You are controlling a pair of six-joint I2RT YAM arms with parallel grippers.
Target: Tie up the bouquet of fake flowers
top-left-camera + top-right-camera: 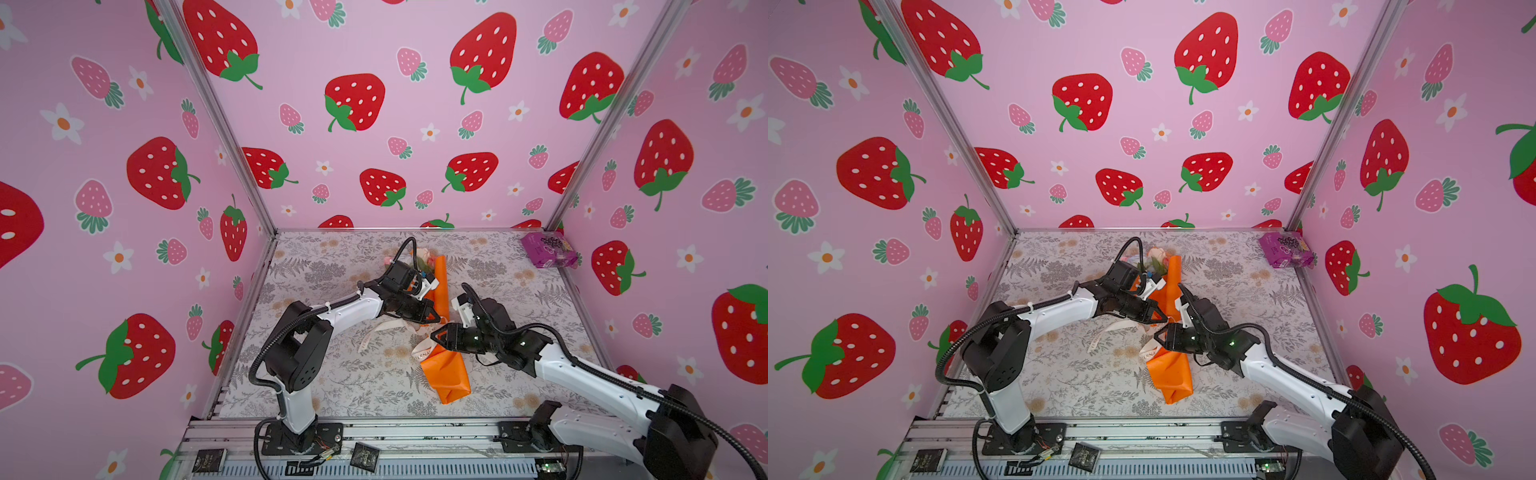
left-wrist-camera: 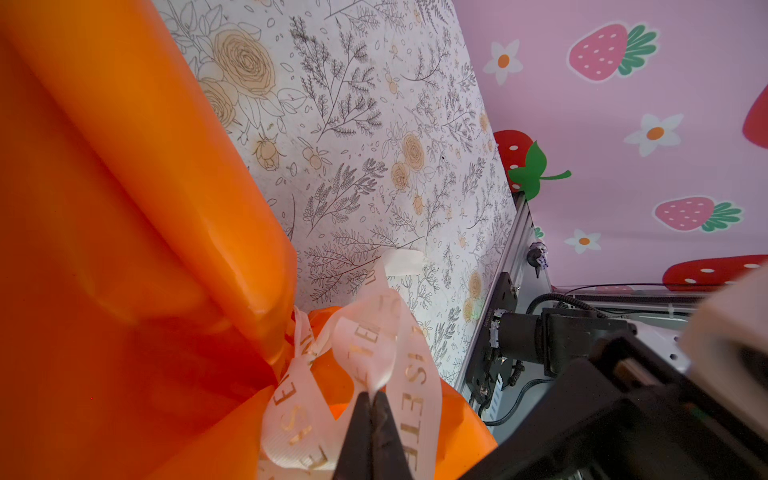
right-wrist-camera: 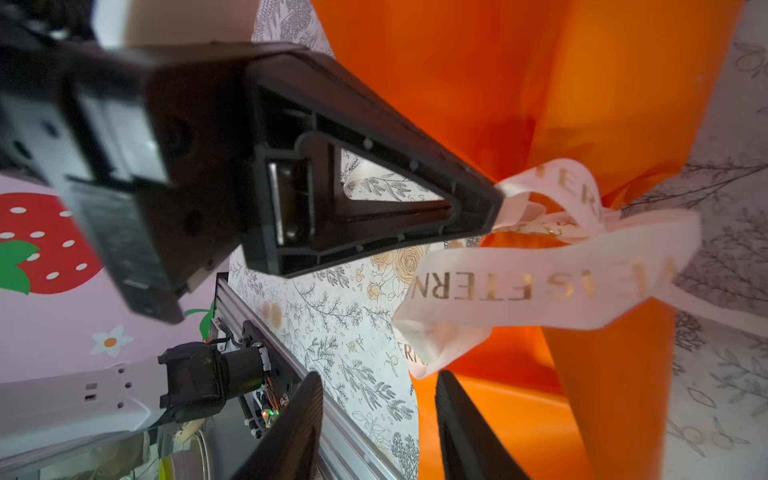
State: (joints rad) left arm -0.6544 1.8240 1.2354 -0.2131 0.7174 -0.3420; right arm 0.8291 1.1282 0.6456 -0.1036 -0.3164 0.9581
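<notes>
Both top views: bouquet [image 1: 446,374] flat on mid table [image 1: 332,395], rose heads at far end, orange paper [image 1: 441,278] pinched in at the waist, wide folded end near. Cream ribbon [image 1: 374,332] at the waist, loose tail trailing left on table. Left gripper [image 1: 436,319] reaching the waist from the left, clamped tight. Right gripper [image 1: 434,337] in from the right, just near of the left one, tips close to ribbon. Purple packet [image 1: 548,249] in far right corner, well apart. Left wrist view: left gripper [image 2: 372,401] tips pressed together, pinching a ribbon [image 2: 374,345] loop with gold lettering; paper [image 2: 124,208] right beside. Right wrist view: right gripper [image 3: 378,376] with jaws parted; ribbon [image 3: 540,282] loop end just off the fingertips, touching or not unclear. Left gripper [image 3: 494,208] there too, nipping a ribbon strand at the paper [image 3: 498,83] waist.
</notes>
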